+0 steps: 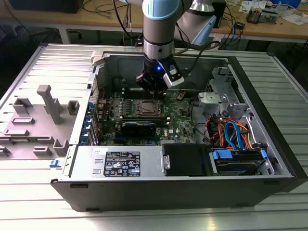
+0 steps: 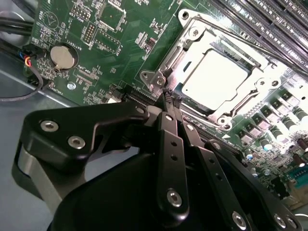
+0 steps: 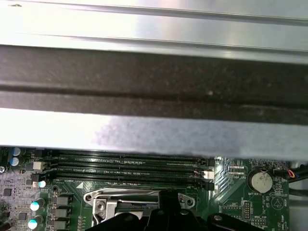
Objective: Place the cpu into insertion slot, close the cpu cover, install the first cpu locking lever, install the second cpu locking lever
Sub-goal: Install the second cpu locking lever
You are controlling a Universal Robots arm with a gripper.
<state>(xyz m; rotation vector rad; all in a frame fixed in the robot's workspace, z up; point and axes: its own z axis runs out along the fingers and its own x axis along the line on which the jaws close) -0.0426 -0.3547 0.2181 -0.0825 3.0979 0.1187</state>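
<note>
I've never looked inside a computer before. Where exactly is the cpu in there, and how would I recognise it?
Start at the green motherboard lying in the open computer case. Near its middle, just below the gripper, sits the cpu cover, a grey metal frame. The cpu is the plain, pale silver square showing through that frame's window, unlike the long black memory strips alongside.

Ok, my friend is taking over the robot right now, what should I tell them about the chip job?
The hand: fingers shut together, tips at a corner of the insertion slot; whether they pinch anything is unclear.
The cpu: seated in the slot.
The cpu cover: down over the cpu.
Done: chip placed, cover closed.
Left: the two locking levers; I cannot tell whether either is latched.
</note>
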